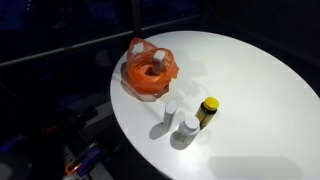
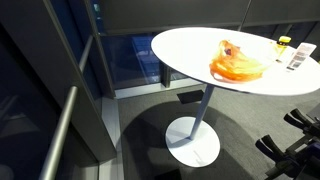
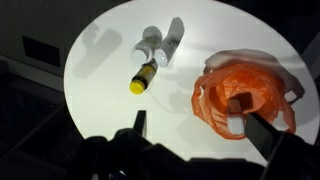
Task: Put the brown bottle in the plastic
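The round white table (image 1: 260,90) carries all task items. The brown bottle (image 1: 208,111), fitted with a yellow cap, stands upright on the tabletop, outside the orange plastic bag (image 1: 150,70) and apart from it. Two white bottles (image 1: 171,108) stand just beside the brown bottle. One further white-topped item sits inside the bag, which rests near the table edge with its mouth open upward.

In the wrist view, the gripper (image 3: 188,112) is above the table with its fingers (image 3: 138,122) spread wide and nothing between them. One finger lies toward the brown bottle (image 3: 143,78). The other overlaps the plastic bag (image 3: 250,85); it is not touching the bag. The gripper is not touching the brown bottle.

In an exterior view, the bag (image 2: 237,66) lies on the table (image 2: 185,45), which stands on a single pedestal.
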{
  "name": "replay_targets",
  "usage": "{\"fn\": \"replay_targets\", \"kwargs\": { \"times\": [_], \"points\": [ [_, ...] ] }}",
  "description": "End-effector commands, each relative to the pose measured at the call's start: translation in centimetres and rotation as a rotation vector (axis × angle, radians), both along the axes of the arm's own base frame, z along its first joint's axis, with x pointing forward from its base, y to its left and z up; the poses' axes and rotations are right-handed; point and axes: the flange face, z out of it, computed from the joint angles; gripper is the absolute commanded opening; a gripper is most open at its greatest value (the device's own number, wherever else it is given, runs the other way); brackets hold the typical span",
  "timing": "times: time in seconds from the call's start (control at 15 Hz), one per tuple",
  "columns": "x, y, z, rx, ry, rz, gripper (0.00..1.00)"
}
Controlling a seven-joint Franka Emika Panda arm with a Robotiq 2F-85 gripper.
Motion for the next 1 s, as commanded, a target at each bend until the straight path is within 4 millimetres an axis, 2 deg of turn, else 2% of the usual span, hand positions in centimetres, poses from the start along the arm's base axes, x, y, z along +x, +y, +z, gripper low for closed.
{"fn": "replay_targets", "kwargs": {
  "times": [0.0, 0.4, 0.93],
  "points": [
    [1.9, 0.2, 1.1, -0.011, 0.048, -0.01, 1.0],
    [5.4, -1.5, 0.5, 0.009, 0.089, -0.054, 1.0],
    [11.7, -5.4, -3.2, 0.052, 0.157, -0.162, 1.0]
  ]
}}
